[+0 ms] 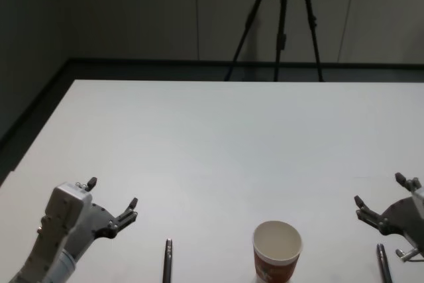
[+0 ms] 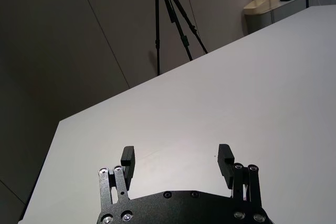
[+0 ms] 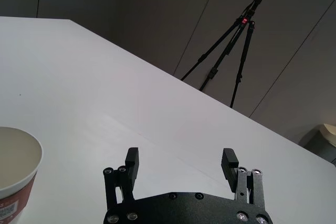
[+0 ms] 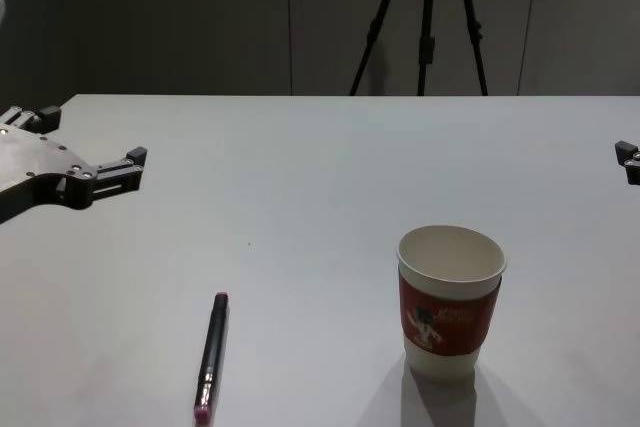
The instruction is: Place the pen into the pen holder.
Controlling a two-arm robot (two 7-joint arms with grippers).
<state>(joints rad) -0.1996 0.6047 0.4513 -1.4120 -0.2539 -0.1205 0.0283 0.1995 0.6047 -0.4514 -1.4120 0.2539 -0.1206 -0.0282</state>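
Black pen (image 1: 168, 260) lies flat on the desk (image 1: 218, 137) left of the cup (image 1: 277, 250), ungrasped, so we reckon our spread left pincer (image 1: 112, 191) must next drop over it, while the right pincer (image 1: 379, 189) hovers spread too.

The table (image 4: 300, 167) is smooth, matt white. The pen holder (image 4: 451, 307), lower right in the chest view, looks like paper with a matt red sleeve. The pen (image 4: 211, 352) is dark and faintly glossy.

white table (image 1: 212, 150), black tripod (image 1: 282, 38) behind it, dark wall (image 1: 99, 11)
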